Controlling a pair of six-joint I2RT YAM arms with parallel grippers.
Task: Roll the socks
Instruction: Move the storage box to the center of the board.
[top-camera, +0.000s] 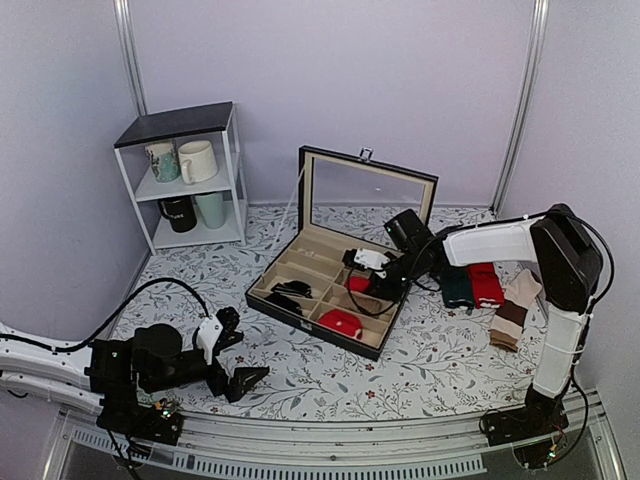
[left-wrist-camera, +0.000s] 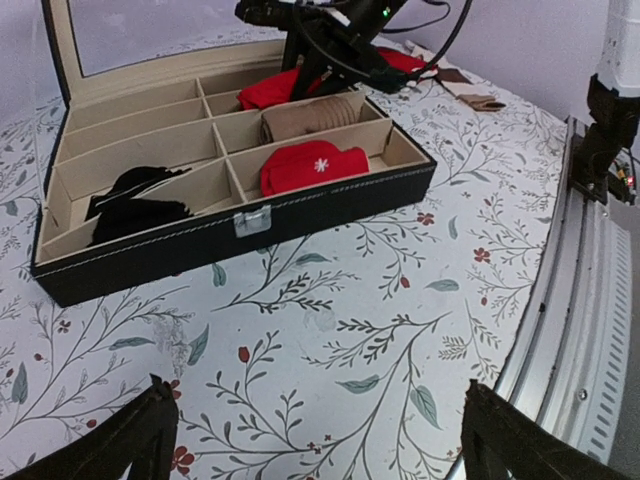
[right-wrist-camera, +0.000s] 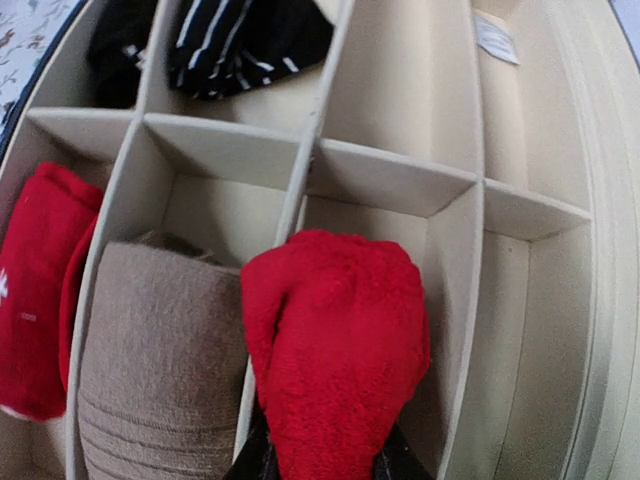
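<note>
The socks (right-wrist-camera: 335, 340) are a bright red knit bundle, rolled up, with my right gripper (right-wrist-camera: 318, 465) shut on its lower end. The roll hangs inside the open black organiser box (right-wrist-camera: 390, 175), over the divider between a beige roll and an empty compartment. From above, the right gripper (top-camera: 362, 280) and the red socks (top-camera: 358, 284) are at the box's middle right. In the left wrist view the socks (left-wrist-camera: 268, 92) show under the right arm. My left gripper (top-camera: 240, 350) rests near the table's front left, wide open (left-wrist-camera: 315, 420) with nothing between its fingers.
The box (top-camera: 300, 325) also holds a beige roll (right-wrist-camera: 160, 350), a red roll with a white snowflake (left-wrist-camera: 312, 165) and black socks (left-wrist-camera: 135, 200); its glass lid stands upright. A dark green sock (top-camera: 457, 285), a red sock (top-camera: 487, 285) and beige-brown socks (top-camera: 515, 310) lie right of it. A shelf with mugs (top-camera: 185, 175) stands back left.
</note>
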